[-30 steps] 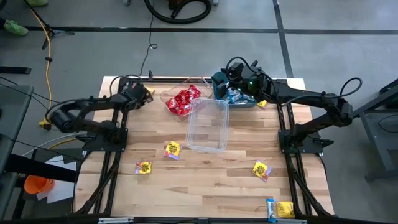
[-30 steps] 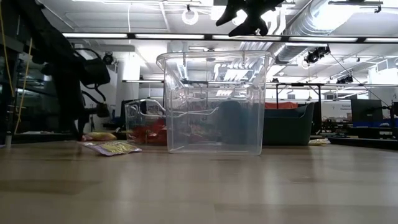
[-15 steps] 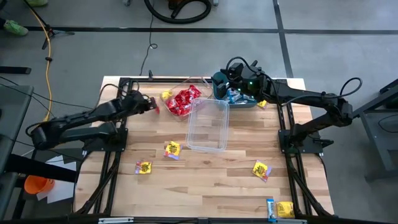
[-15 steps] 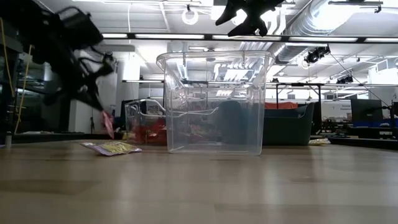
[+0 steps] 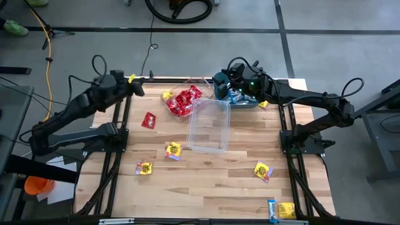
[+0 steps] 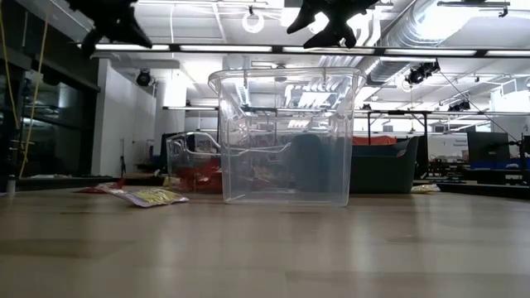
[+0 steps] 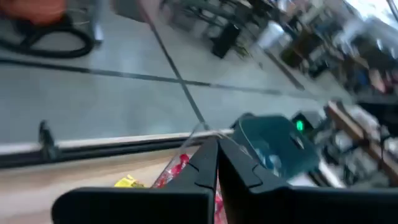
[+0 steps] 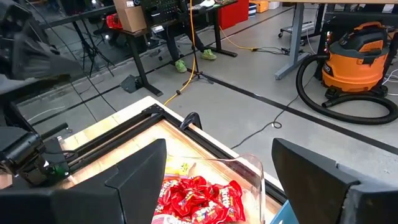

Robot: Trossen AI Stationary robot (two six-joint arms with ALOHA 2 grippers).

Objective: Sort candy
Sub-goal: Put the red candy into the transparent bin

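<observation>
left gripper (image 5: 139,89) upper left, fingers pressed together, empty | right gripper (image 5: 220,80) spread wide over teal bin (image 5: 220,87) | red candy (image 5: 148,120) loose left of clear tubs (image 5: 208,125)

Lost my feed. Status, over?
Left gripper shut, empty, raised at far-left edge. Right gripper open over teal bin. Red candy loose on table.

Left wrist view is motion-blurred; the left claw (image 7: 216,163) shows fingers pressed together, and beyond it a red candy packet (image 7: 176,169) is half hidden behind them. In the low view both claws are cut off by the top edge. Packets beneath the right claw (image 5: 232,80) are mostly hidden.
</observation>
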